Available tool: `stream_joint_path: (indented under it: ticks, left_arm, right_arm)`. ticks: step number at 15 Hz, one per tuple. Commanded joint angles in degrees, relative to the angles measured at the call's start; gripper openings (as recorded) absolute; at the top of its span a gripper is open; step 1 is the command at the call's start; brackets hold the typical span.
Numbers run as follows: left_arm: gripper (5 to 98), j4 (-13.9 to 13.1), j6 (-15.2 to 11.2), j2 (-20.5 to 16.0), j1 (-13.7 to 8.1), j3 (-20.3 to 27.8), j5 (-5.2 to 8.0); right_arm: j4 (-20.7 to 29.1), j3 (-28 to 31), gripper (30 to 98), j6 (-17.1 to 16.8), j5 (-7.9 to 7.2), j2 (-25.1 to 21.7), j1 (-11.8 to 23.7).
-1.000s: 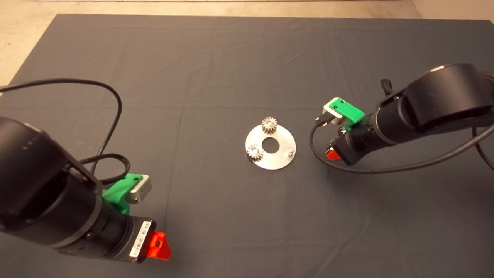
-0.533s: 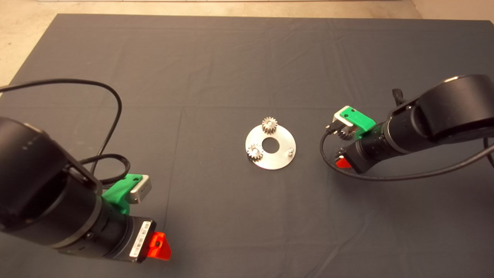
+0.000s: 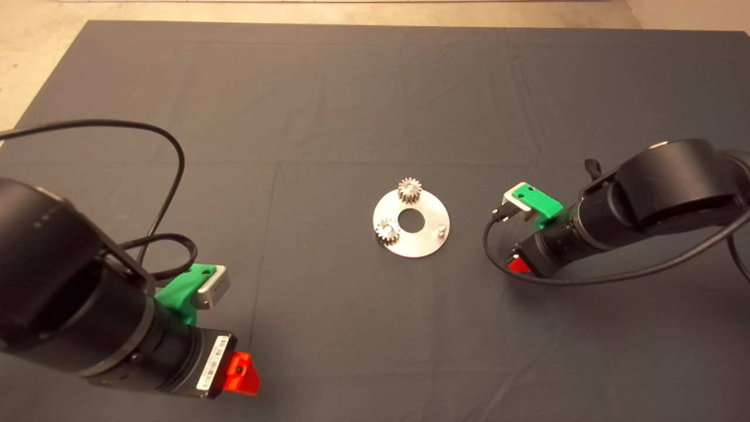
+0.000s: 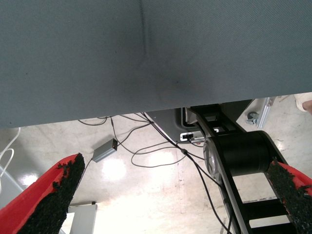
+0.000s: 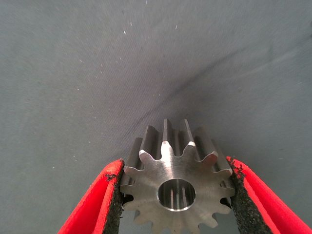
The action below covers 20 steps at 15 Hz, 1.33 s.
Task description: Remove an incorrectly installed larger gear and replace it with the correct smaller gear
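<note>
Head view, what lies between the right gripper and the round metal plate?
Only bare mat and the black cable, which loops there, as the head view shows. The right gripper holds the smaller gear.

the gear [image 5: 178, 183] in the right hand [image 5: 176, 195] is brushed steel with a dull sheen — its black pads [image 5: 242, 204] look gritty. the surface [image 3: 351, 88] is matt woven cloth; the round plate [image 3: 425, 240] — smooth bright metal.
</note>
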Motion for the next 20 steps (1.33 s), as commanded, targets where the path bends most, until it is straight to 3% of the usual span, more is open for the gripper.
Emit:
stream_joint_path:
  ticks: [1, 9, 20]
  left_arm:
    - [97.5, -0.47, -0.3, -0.17, -0.51, 0.85, 0.12]
    - [97.6, -0.47, -0.3, -0.08, -0.42, 0.85, 0.12]
    - [97.6, -0.43, -0.3, -0.17, -0.47, 0.85, 0.12]
  right_arm:
    - [0.75, -1.05, 49.6, -0.09, -4.5, -0.12, -0.67]
    - [0.64, -2.09, 49.5, -0.27, -4.5, -0.04, -3.04]
    - [0.72, -0.52, 50.0, 0.0, -4.59, -0.21, -3.04]
